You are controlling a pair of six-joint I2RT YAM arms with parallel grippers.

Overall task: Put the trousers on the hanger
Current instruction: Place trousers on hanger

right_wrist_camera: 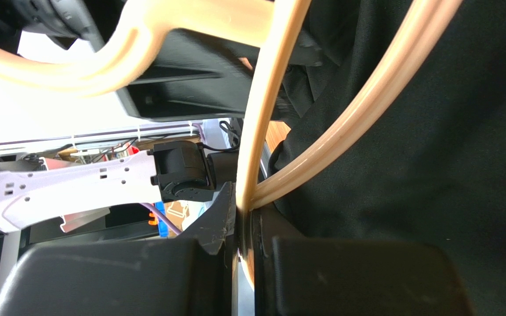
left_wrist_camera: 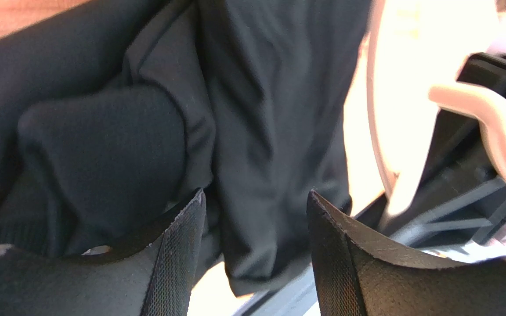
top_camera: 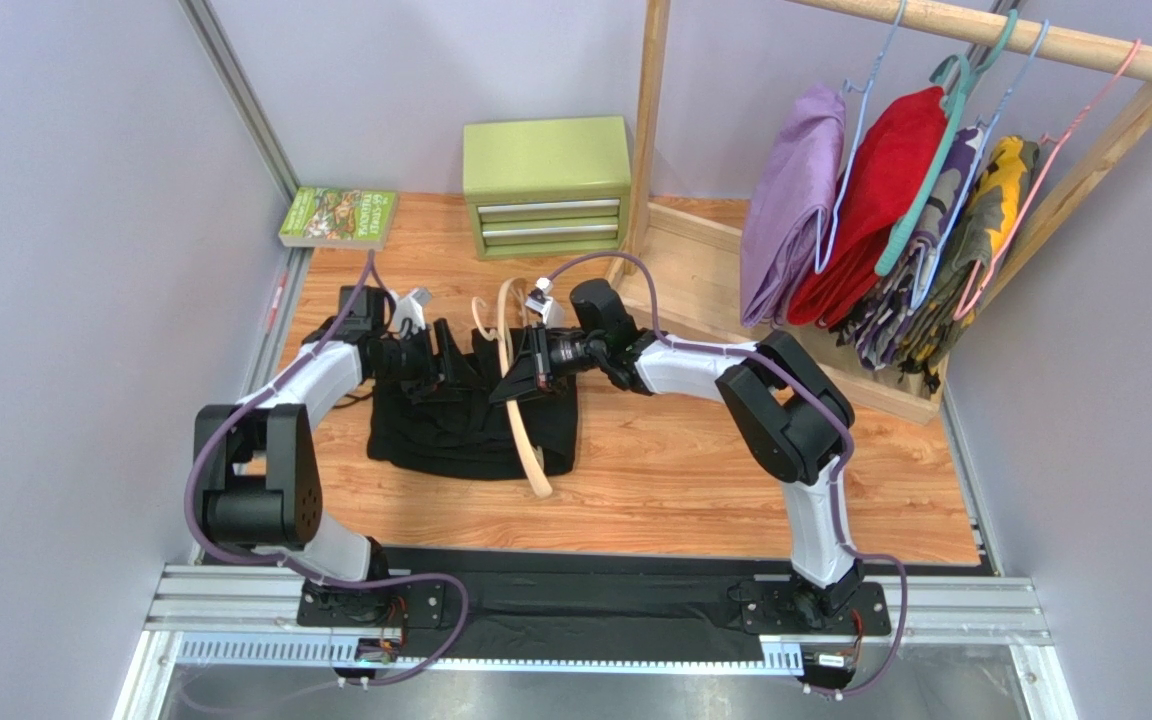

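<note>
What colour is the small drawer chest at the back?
The drawer chest is light green; see the top external view.

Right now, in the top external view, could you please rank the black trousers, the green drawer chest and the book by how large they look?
1. trousers and green drawer chest: they look about alike, and the trousers are partly hidden, so I won't rank these two.
2. book: clearly the smallest.

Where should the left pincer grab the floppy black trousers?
Probably the bunched fold of the trousers between the open left pincer, coming from the left. That ridge of limp cloth looks narrow enough to pinch, and the right pincer holds the hanger on the other side.
</note>
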